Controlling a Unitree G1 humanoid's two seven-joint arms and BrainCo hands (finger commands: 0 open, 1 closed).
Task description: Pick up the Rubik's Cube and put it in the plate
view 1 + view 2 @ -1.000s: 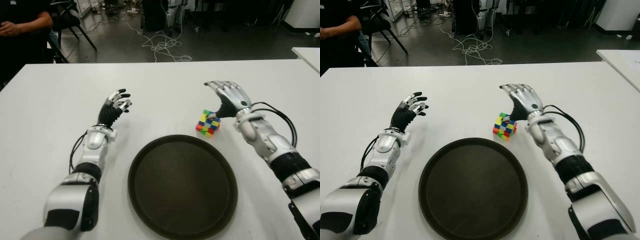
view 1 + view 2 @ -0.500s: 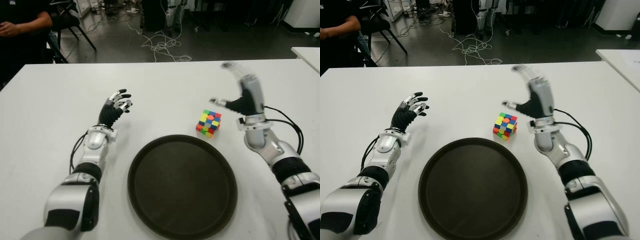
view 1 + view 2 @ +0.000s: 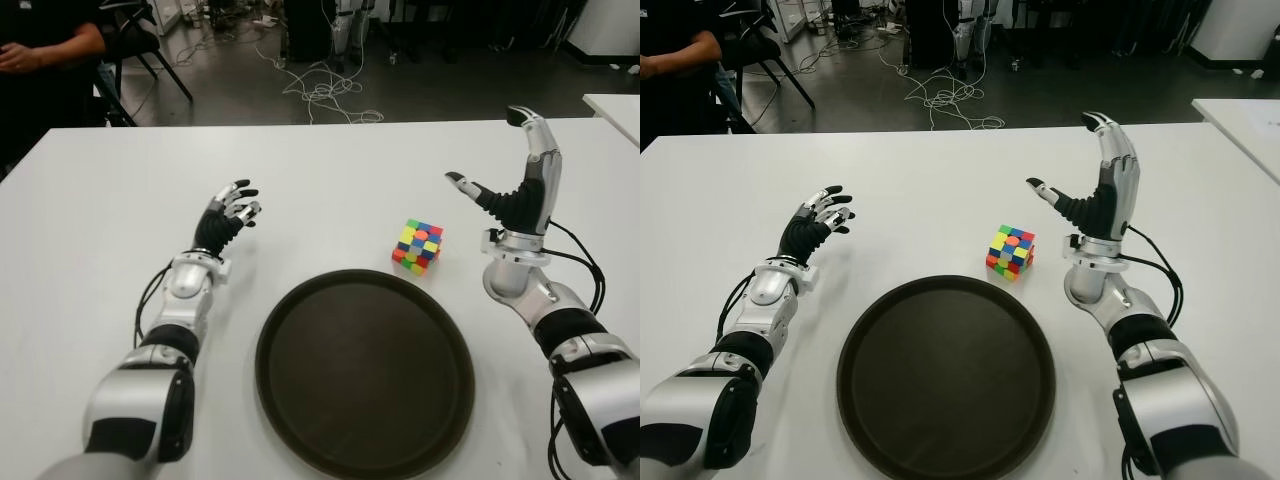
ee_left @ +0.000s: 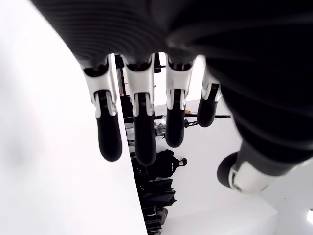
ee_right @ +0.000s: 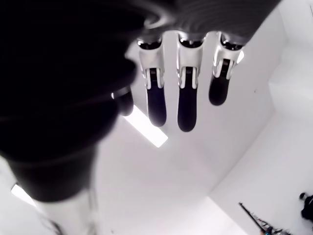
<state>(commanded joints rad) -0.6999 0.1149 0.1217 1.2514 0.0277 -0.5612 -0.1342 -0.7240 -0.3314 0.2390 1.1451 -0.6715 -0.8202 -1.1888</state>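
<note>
The Rubik's Cube (image 3: 418,244) stands on the white table (image 3: 330,180) just beyond the far right rim of the dark round plate (image 3: 365,385), which holds nothing. My right hand (image 3: 512,190) is raised to the right of the cube and apart from it, palm upright. Its fingers (image 5: 178,93) point up and are spread, holding nothing. My left hand (image 3: 228,212) shows to the left of the plate, low over the table, with its fingers (image 4: 137,127) relaxed and nothing in them.
A person (image 3: 40,50) sits past the table's far left corner beside a chair (image 3: 150,45). Cables (image 3: 320,90) lie on the floor beyond the far edge. A second white table (image 3: 615,105) stands at the right.
My right hand has lifted away from the cube and turned upright, fingers now pointing up. The cube has stayed where it was. The left hand has barely moved.
</note>
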